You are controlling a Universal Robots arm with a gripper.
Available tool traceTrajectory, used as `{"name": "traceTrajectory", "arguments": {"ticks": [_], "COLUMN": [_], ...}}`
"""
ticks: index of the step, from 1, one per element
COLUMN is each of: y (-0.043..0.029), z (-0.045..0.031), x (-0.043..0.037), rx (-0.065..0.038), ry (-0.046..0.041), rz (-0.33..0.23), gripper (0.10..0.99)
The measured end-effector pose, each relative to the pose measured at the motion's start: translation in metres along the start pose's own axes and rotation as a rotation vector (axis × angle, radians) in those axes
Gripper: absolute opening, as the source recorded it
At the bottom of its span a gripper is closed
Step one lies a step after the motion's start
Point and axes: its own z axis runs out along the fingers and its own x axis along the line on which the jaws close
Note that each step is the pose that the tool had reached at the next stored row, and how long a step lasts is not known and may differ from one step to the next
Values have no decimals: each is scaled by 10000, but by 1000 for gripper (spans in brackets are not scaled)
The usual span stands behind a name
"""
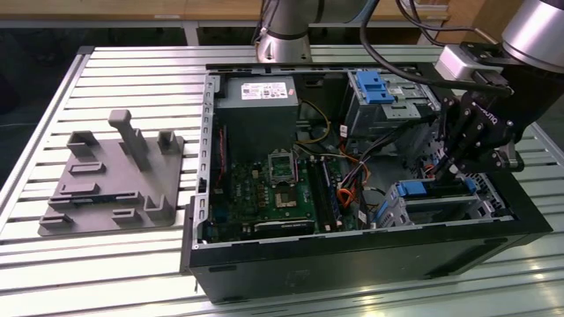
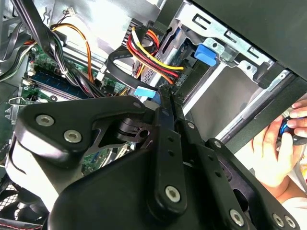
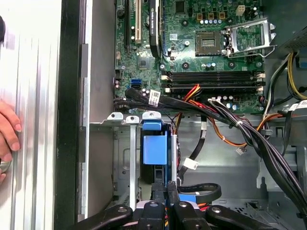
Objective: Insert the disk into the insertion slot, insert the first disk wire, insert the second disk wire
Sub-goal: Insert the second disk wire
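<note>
Grey fixture block (image 1: 110, 178) on slatted tabletop (image 1: 53, 264), exterior view's left. Open computer case (image 1: 352, 257): green motherboard (image 1: 273, 191), wire bundle (image 3: 230, 120). Disk (image 1: 440, 188), blue-railed, in insertion slot (image 1: 454, 208), beneath my pincer (image 1: 443, 173); grip state: cannot tell. Person's hand (image 3: 7, 132) beside case.

Open PC case (image 1: 352, 261) on slatted metal desk (image 1: 132, 264). Green motherboard (image 1: 273, 198) inside, power supply (image 1: 257, 92) at the back. Grey fixture plate (image 1: 110, 181) sits beside case, toward the exterior view's left.
</note>
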Motion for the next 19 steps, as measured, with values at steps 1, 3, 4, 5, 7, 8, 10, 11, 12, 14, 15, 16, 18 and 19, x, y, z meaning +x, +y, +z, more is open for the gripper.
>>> {"name": "traceTrajectory", "arguments": {"ticks": [1, 3, 4, 5, 7, 8, 10, 11, 12, 14, 15, 16, 18, 19], "y": [0, -1, -1, -1, -2, -2, -3, -3, -3, -4, -4, -4, -4, -4], "z": [2, 9, 12, 16, 23, 25, 30, 32, 33, 34, 34, 34, 34, 34], "x": [0, 0, 0, -1, -1, -1, 0, 1, 2, 5, 6, 7, 7, 7], "rx": [-1, 0, 0, -1, 0, 0, 0, 0, 0, 0, 0, 0, -1, -1], "ry": [-1, -2, -3, -2, 0, 0, -1, -1, -2, -1, -1, -2, -2, -3], "rz": [0, 0, 0, 0, 0, 1, 0, 0, 0, 1, 0, 0, 0, 0], "gripper": [145, 145, 145, 145, 145, 145, 145, 145, 145, 145, 145, 145, 145, 145]}}
